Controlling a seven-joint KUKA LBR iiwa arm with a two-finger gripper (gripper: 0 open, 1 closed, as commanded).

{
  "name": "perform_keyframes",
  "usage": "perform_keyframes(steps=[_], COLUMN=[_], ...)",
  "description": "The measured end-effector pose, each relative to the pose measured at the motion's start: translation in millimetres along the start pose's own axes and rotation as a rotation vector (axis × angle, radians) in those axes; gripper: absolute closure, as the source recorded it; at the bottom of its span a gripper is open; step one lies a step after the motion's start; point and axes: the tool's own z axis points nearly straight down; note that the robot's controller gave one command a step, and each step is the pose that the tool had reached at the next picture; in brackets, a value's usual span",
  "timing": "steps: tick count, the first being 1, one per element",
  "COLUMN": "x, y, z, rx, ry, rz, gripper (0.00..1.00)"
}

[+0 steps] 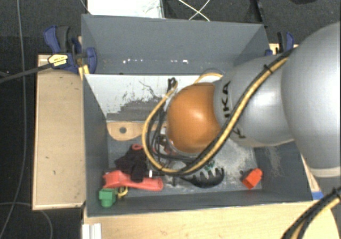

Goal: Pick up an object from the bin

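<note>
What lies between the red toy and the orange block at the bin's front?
In the camera view, a black comb-like piece lies on the bin floor between them.

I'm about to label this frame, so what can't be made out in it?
Camera view:
- Middle of the bin: its floor is hidden under the arm's orange cover and cables.
- Wooden piece with a hole: the right end is hidden behind the cables.
- Black toothed thing: the upper part is covered by the arm.
- Black lump: its kind is unclear.
</note>
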Motion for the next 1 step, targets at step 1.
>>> perform_keyframes(steps=[1], x=[-0.6], y=[-0.2], z=[-8.9], rx=[0.001], ry=[-0.003], rz=[0.001], gripper=[1.00])
